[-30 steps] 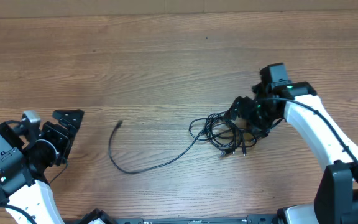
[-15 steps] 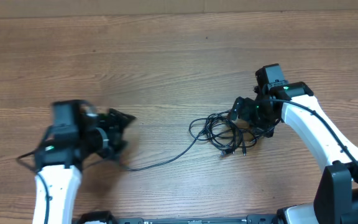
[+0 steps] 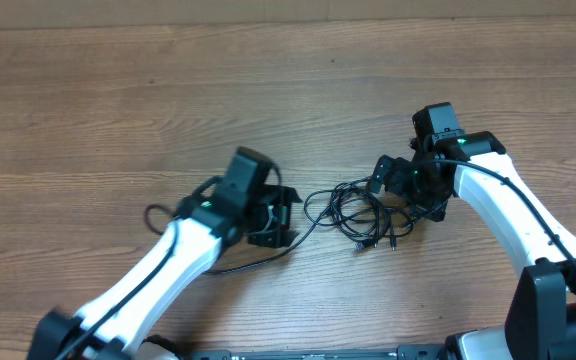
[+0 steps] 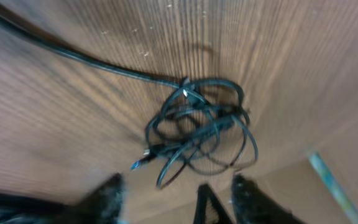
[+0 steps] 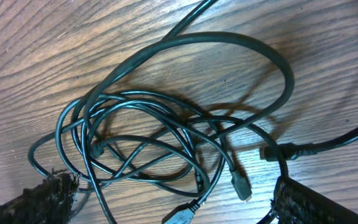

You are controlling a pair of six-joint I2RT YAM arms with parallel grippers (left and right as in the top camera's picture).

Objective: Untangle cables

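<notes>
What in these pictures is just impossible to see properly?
- Overhead: the tangle is too small to count its cords, and the right arm covers its right edge.
- Overhead: the left arm hides part of the loose cable.
- Left wrist: blur smears the plug ends.
- Right wrist: some cords run off the picture's edges, so where they lead is cut off.

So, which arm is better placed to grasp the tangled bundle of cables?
Probably the right. The right gripper is open over the tangled bundle, fingers on either side. The left gripper is beside the bundle, over the loose strand.
</notes>
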